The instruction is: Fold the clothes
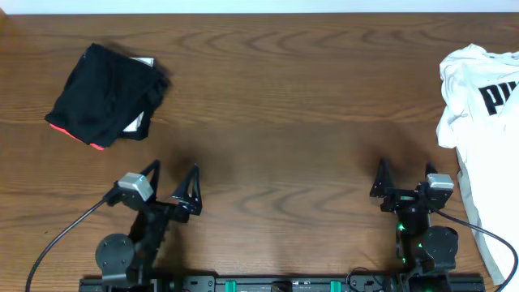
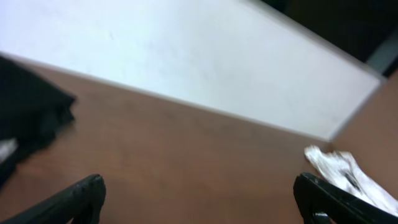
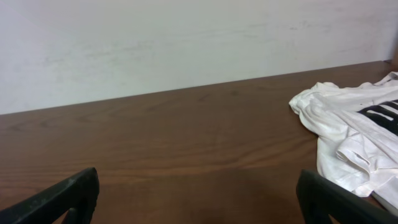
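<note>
The table [image 1: 284, 122] is dark brown wood with a strong wavy grain. Its far edge meets a plain white wall [image 3: 186, 37], which fills the upper part of both wrist views.

There are two arms, two grippers and two garments, one black and one white. Both arms sit at the near edge of the table, each trailing one black cable [image 1: 65, 235].

The left gripper [image 1: 173, 170] has its jaws spread wide with nothing between them, and only wood shows between its fingertips in the left wrist view. The right gripper [image 1: 405, 166] is the same, jaws apart and holding nothing.

The black leggings [image 1: 101, 93] lie in a folded bundle ahead of the left gripper and off to its left, well apart from it. A sliver of red-orange waistband [image 1: 73, 130] shows at the bundle's near-left corner. The white T-shirt [image 1: 486, 130] with black lettering lies crumpled ahead of the right gripper and to its right. Its cloth trails back along the table's right side, just beside the right arm, and runs out of the overhead view there.

Straight ahead of both grippers, wood runs to the far edge — a wide stretch lying between the two garments. The leggings sit short of the far edge, with wood showing around them on every side.
</note>
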`<state>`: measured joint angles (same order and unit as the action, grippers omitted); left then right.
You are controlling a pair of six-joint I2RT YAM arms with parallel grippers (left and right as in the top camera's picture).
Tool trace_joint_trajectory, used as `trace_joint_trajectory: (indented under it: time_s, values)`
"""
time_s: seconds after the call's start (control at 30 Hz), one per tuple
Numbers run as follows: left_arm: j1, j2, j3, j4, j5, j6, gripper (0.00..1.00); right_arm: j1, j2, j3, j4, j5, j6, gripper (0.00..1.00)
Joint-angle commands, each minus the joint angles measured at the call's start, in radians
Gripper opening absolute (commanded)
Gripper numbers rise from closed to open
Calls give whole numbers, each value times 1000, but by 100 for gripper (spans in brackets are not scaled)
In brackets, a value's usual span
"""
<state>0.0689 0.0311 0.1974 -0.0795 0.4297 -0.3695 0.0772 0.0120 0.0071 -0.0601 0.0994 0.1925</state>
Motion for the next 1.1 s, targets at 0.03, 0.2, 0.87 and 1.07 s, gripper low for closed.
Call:
trace_joint_trajectory:
  time_s: [0.03,0.2,0.87,1.07]
  values:
    - [-10,-29,-45,98,-163,3,98,16,-6,-2,-4,8,-18,99]
    - [-69,-29,-72,127,-319,67,98,16,-6,-2,-4,8,-18,99]
    - [-125,-29,-193,66,-337,318,98,16,-6,-2,-4,8,-18,99]
    - [-155,-29,-193,17,-337,383,98,16,-6,-2,-4,8,-18,99]
